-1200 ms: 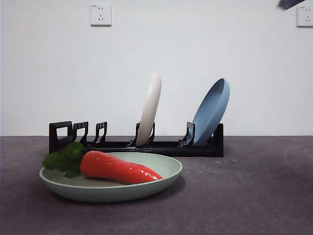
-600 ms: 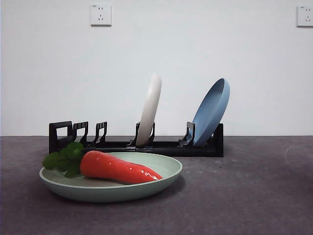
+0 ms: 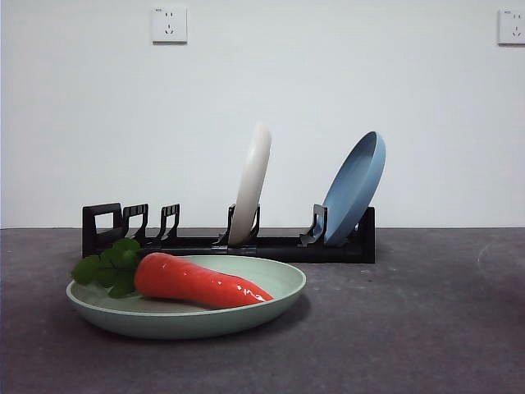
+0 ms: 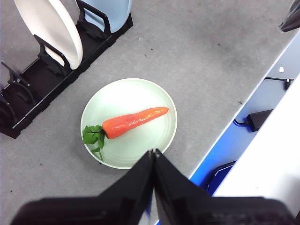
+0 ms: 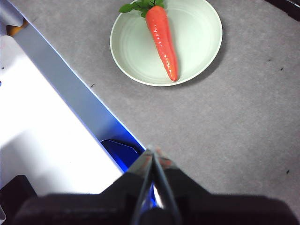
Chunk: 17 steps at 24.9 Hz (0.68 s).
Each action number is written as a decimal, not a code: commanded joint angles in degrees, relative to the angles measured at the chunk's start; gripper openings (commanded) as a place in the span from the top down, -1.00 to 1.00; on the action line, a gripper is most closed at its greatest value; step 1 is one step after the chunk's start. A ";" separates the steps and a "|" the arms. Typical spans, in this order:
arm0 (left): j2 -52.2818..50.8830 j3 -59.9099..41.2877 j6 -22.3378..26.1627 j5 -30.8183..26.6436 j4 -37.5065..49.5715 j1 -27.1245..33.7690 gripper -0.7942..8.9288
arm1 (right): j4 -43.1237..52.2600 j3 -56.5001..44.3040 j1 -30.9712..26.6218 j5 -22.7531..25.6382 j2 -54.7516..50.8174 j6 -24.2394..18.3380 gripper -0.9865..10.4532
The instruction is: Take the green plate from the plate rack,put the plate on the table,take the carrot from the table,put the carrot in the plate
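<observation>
The green plate [image 3: 185, 305] lies flat on the table [image 3: 410, 328] in front of the plate rack [image 3: 230, 242]. The carrot [image 3: 197, 281] lies in the plate, leafy top to the left. The plate [image 4: 129, 123] and carrot [image 4: 133, 122] also show in the left wrist view, and the plate [image 5: 166, 41] and carrot [image 5: 162, 38] in the right wrist view. My left gripper [image 4: 153, 152] is shut and empty, high above the plate's edge. My right gripper [image 5: 152, 151] is shut and empty, high above the table edge, apart from the plate. Neither arm shows in the front view.
A cream-white plate [image 3: 251, 182] and a blue plate [image 3: 355, 187] stand upright in the rack. The table edge [image 4: 220, 136] runs close beside the green plate, with a blue strip and cables beyond it. Two wall sockets hang on the white wall.
A dark arm tip at the front view's top right corner one second ago has gone out of view. The plate and carrot have not moved.
</observation>
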 commanded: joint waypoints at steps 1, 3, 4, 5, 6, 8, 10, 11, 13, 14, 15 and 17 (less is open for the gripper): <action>-0.07 -0.09 -0.35 -0.31 0.28 0.00 0.84 | 0.24 -0.15 0.13 0.13 -0.09 0.57 0.82; -0.07 -0.09 -0.35 -0.31 0.28 0.00 0.84 | 0.22 -0.15 0.13 0.13 -0.09 0.59 0.82; -0.07 -0.09 -0.35 -0.31 0.31 0.00 0.84 | 0.24 -0.15 0.13 0.13 -0.09 0.57 0.82; -0.07 -0.09 -0.35 -0.31 0.28 0.00 0.84 | 0.24 -0.15 0.13 0.13 -0.09 0.59 0.82; -0.07 -0.09 -0.33 -0.31 0.28 0.00 0.84 | 0.22 -0.15 0.13 0.13 -0.09 0.57 0.82; -0.07 -0.09 1.42 -1.77 1.05 0.02 0.84 | 0.24 -0.15 0.13 0.11 -0.09 0.57 0.82; -0.09 -0.09 2.03 -3.96 3.17 0.61 0.84 | 0.24 -0.15 0.13 0.13 -0.09 0.57 0.82; -0.20 -0.09 3.23 -5.73 5.03 1.57 0.84 | 0.22 -0.15 0.13 0.13 -0.09 0.59 0.82; -1.14 -0.22 6.51 -8.46 10.08 4.81 0.84 | 0.22 -0.15 0.13 0.11 -0.09 0.59 0.82; -1.73 -0.37 8.41 -8.39 13.38 7.32 0.84 | 0.22 -0.15 0.13 0.13 -0.09 0.59 0.82; -2.38 -0.59 9.62 -7.76 16.31 9.84 0.84 | 0.22 -0.15 0.13 0.11 -0.09 0.57 0.82; -4.66 -1.95 12.22 -4.98 23.37 16.46 0.84 | 0.22 -0.15 0.13 0.13 -0.09 0.57 0.82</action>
